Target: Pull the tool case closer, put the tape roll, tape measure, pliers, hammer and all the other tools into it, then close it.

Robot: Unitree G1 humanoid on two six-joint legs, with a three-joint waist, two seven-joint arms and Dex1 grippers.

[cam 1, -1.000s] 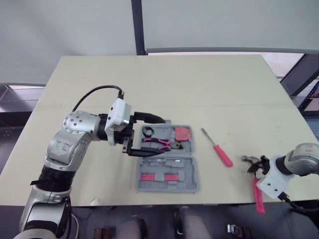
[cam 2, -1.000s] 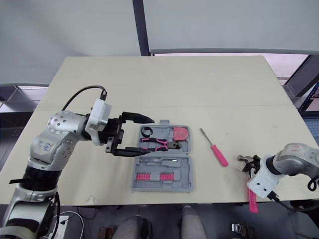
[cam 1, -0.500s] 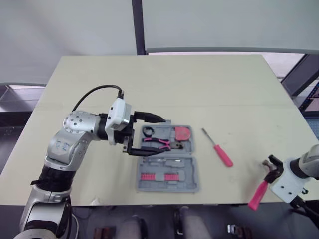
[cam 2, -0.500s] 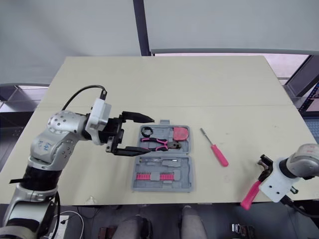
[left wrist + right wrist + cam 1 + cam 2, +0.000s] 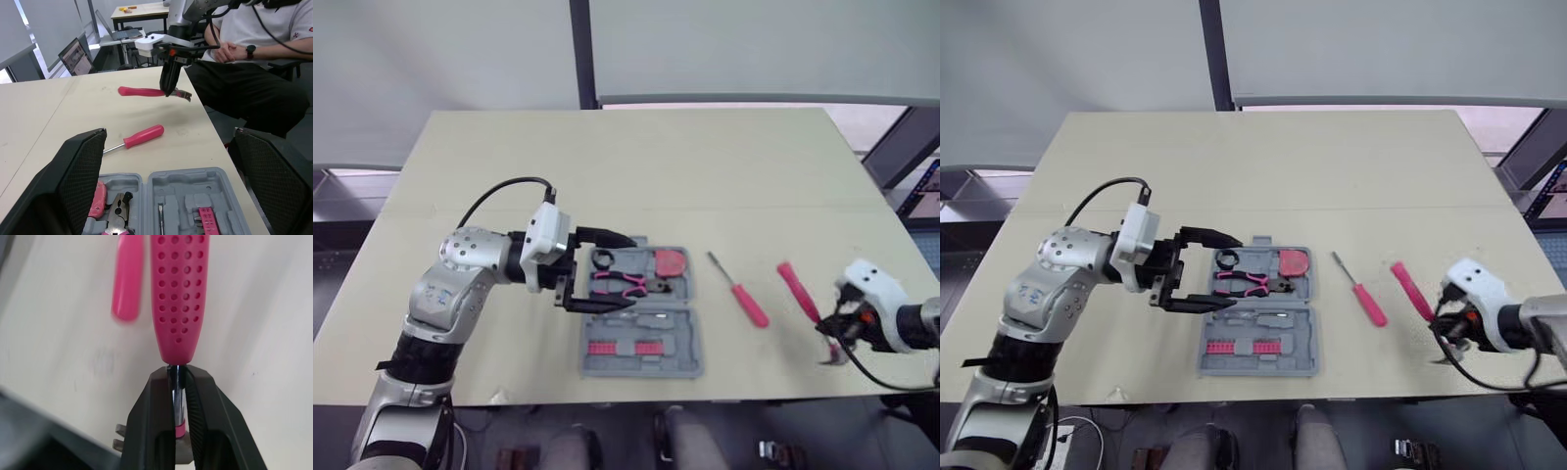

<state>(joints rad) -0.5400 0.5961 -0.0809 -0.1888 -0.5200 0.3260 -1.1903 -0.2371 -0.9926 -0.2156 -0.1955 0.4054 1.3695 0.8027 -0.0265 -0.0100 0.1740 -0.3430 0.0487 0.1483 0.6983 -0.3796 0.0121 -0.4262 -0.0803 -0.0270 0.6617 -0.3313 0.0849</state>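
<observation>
While the right gripper [image 5: 177, 374] pinches the hammer [image 5: 798, 292] by its metal neck, holding it off the table [image 5: 636, 166] at the near right, the screwdriver [image 5: 749, 305] lies between it and the open tool case [image 5: 646, 343], pliers [image 5: 625, 284] inside; the left gripper [image 5: 625, 272] hovers spread wide at the case's left edge

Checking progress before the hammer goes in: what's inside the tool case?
The tool case holds tape roll, pliers and tape measure in the far half, pink bit strip in the near half. The left gripper's lower finger hides part of its left side.
</observation>
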